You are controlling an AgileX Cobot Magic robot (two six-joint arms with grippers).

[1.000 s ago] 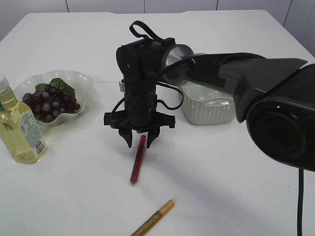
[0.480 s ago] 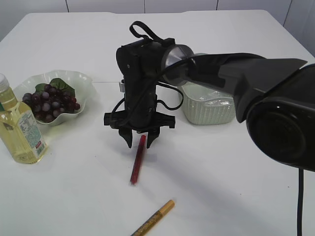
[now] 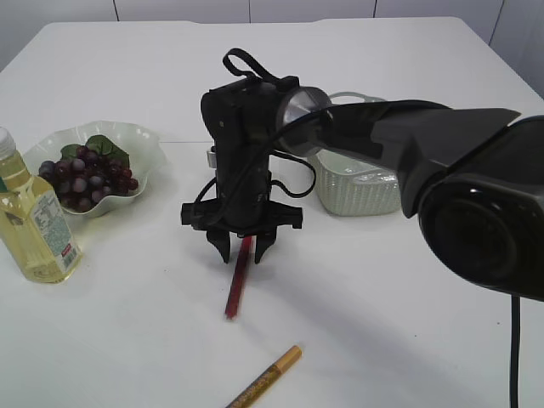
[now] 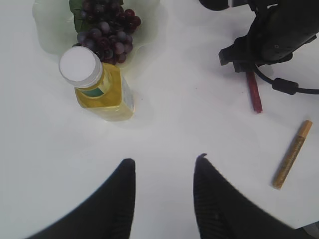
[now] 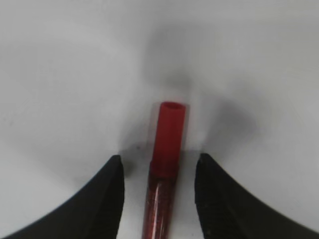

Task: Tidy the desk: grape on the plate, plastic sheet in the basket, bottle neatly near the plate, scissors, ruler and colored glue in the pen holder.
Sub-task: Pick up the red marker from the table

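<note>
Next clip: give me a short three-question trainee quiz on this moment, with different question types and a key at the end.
1. True or false: the right end effector is shut on the red glue stick.
2. Multiple choice: where are the grapes? A) in the basket B) on the plate C) loose on the table
3. Fill in: the gold glue stick lies on the table, nearer the camera than the ____ one in the exterior view.

Key:
1. False. Its fingers stand open on either side of the stick's capped end.
2. B, with the bottle standing just in front of the plate.
3. red
</note>
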